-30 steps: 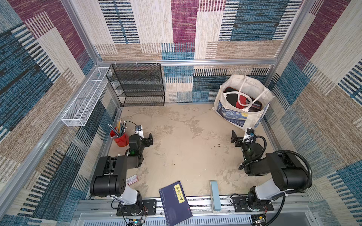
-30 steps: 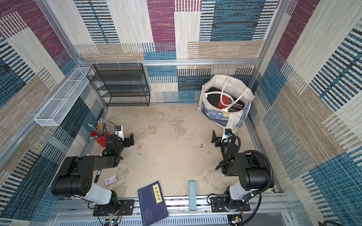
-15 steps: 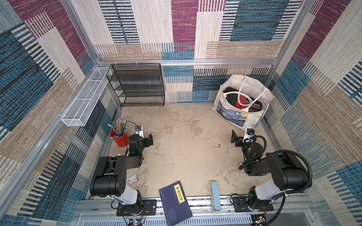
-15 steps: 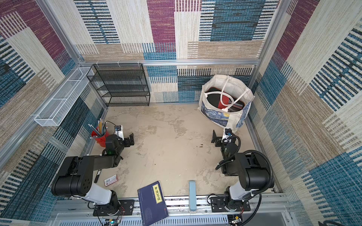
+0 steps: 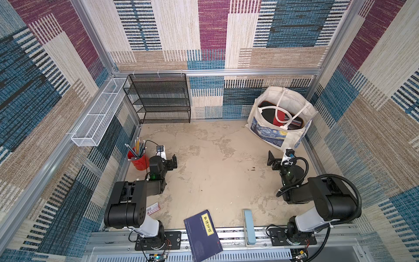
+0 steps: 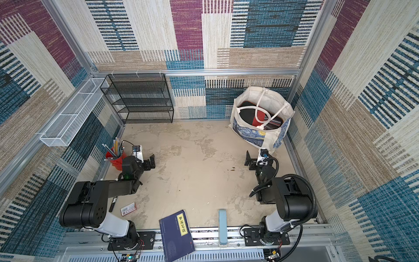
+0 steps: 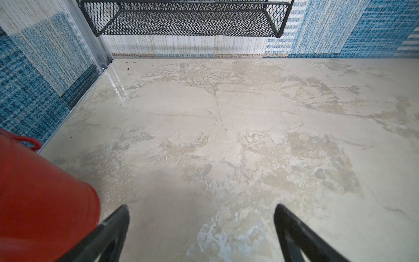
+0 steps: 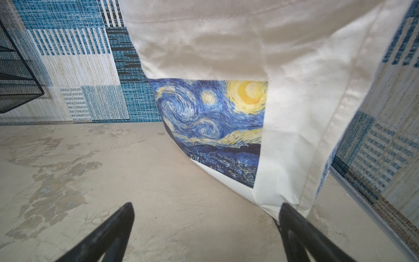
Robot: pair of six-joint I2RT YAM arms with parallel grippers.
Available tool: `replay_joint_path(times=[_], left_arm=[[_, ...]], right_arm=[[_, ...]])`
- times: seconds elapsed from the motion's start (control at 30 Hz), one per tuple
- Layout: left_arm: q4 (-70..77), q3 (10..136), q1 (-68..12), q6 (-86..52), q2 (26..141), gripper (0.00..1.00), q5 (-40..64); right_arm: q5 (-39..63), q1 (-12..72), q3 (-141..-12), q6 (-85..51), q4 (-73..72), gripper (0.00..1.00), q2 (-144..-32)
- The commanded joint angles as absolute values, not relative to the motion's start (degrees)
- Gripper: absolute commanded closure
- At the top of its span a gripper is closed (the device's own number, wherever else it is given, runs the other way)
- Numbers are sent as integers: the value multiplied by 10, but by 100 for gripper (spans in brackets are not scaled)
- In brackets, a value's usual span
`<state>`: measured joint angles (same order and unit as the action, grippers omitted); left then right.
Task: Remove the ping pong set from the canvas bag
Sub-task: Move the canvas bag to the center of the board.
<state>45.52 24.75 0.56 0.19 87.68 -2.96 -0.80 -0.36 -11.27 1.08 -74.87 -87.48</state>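
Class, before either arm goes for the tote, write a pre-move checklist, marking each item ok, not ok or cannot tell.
1. Right claw open and empty: ok.
2. Left claw open and empty: ok.
3. Cream canvas bag with Starry Night print standing, mouth open: ok.
4. Thick white loop handles clear of the mouth: not ok, they cross it.
5. Black and red paddle cases visible inside: ok.
6. Number of cases: cannot tell.
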Motion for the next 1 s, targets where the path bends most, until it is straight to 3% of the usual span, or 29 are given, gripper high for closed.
replay_joint_path(times=[0.0, 0.1, 0.2, 0.4, 0.5, 0.7, 0.97], left_arm=[[442, 239, -22, 21, 823, 0, -102], [297, 277, -65, 14, 709, 1, -154], [173, 345, -80, -47, 656, 1, -96], [-58, 567, -146, -52, 695, 3, -6], [-149, 715, -175, -38, 769, 3, 48], [-261, 981, -225, 9, 933, 2, 143], [-279, 1063, -264, 19, 991, 2, 167]], right_arm=[[-52, -1, -116, -2, -701, 1, -809], [-61, -1, -140, -35, -550, 1, -684], [-60, -1, -184, -110, -387, 1, -571], [-47, -1, -355, -171, -93, 1, -486], [-69, -1, -479, -177, 13, 1, -522], [-78, -8, -725, -200, 183, 1, -701], [-47, -67, -791, -230, 195, 1, -791]])
